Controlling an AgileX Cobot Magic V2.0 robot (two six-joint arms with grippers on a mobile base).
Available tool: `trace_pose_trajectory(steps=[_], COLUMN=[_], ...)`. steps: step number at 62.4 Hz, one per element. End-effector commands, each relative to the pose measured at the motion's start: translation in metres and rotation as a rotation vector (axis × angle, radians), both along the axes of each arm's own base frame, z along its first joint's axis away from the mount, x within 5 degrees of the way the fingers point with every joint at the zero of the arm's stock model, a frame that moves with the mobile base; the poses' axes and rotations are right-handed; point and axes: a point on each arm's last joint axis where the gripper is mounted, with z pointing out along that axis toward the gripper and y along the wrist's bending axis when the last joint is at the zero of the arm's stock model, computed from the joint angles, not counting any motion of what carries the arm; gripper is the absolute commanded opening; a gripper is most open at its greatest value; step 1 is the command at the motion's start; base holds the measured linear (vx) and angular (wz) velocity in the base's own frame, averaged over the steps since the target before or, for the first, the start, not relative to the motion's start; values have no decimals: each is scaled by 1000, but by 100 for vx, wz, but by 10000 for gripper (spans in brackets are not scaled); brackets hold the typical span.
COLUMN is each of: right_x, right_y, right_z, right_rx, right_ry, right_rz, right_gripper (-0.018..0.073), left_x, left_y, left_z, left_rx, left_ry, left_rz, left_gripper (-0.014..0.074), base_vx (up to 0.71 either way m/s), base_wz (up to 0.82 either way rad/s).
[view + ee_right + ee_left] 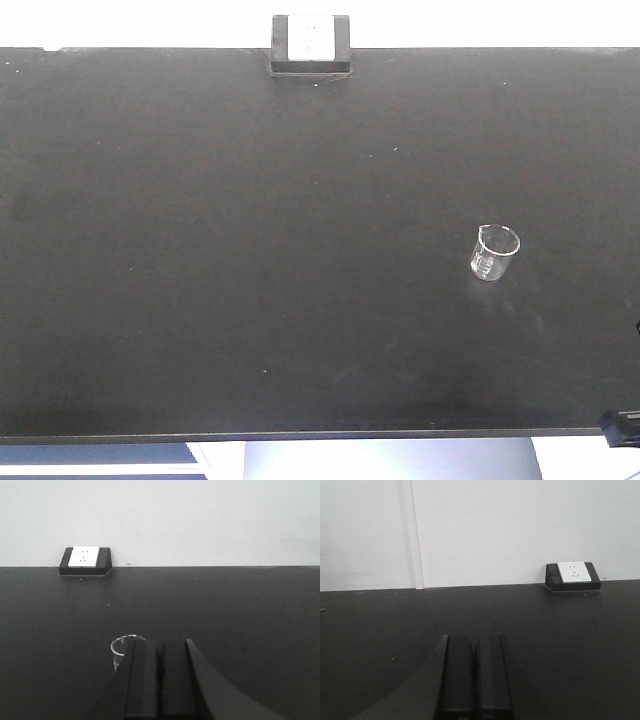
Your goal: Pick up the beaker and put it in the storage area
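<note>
Matte-black benchtop, white wall behind; beaker upright; left gripper, right gripper closed.

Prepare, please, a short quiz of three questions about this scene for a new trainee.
1. True or false: the beaker stands upright on the black benchtop.
2. Which wrist view shows the beaker's rim: left or right?
3. The socket box sits at the benchtop's: A) rear edge B) front edge C) middle.

Key: 1 true. 2 right. 3 A.
</note>
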Motion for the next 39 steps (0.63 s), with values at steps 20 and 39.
trace_pose_trajectory(steps=[20, 39], right_x=[-1, -1], right_y=[-3, -3], right_z=[6, 6], right_rx=[-11, -11], right_ry=[-92, -92], right_rz=[-31, -31], right_gripper=[-6, -6], left_x=[-3, -3], left_y=[-1, -1], left_z=[16, 16], left_rx=[-10, -10], left_ry=[-120, -120], left_rz=[-14, -14], left_gripper=[-6, -6], base_vx=[0, 0], base_wz=[0, 0])
